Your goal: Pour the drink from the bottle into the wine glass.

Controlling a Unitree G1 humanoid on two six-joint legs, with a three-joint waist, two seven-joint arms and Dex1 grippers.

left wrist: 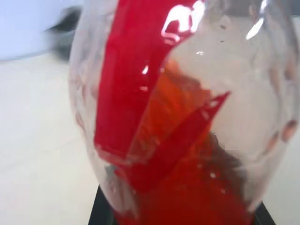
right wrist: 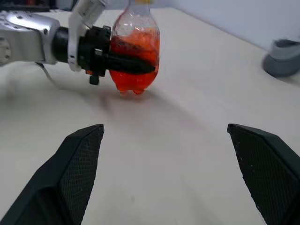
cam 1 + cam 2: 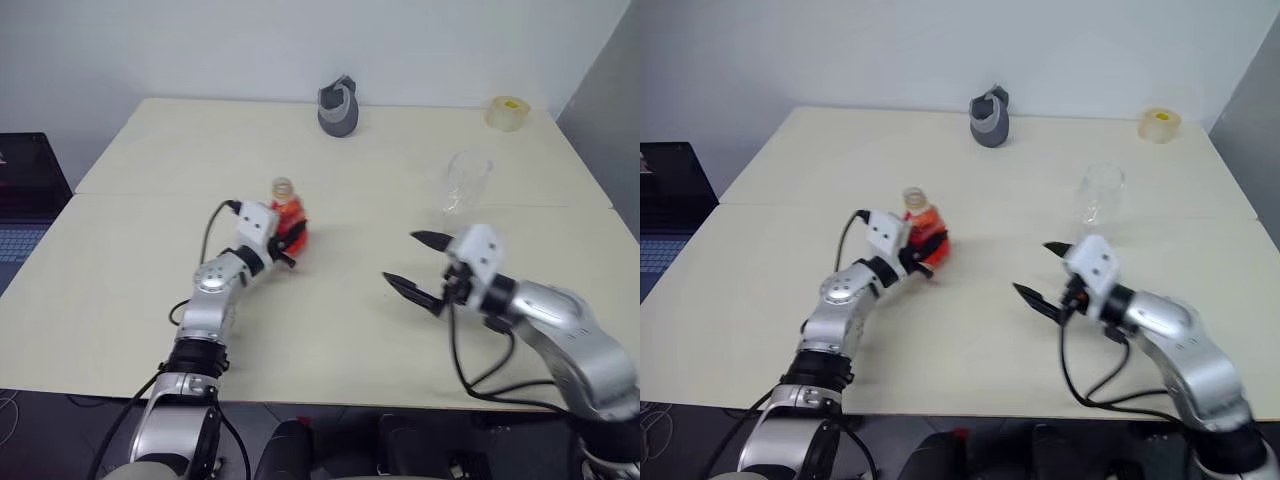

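Farthest left on the pale table (image 3: 120,300), the left gripper (image 2: 133,64) is clamped on the bottle (image 3: 288,222), its black fingers pressed against the rounded body at about mid-height. The bottle stands upright with its base just clear of the tabletop (a shadow shows beneath it in the right wrist view), and the red drink (image 2: 136,70) fills its lower half. Behind it, near the table's far edge, sits a grey cup-like object (image 3: 339,108). Right of the bottle and well apart from it, the right gripper (image 3: 417,265) hangs above the table with its fingers spread wide and nothing between them, pointing toward the bottle. The wine glass (image 3: 465,185) stands upright just beyond that gripper, untouched. A tape roll (image 3: 509,112) lies at the far right corner.
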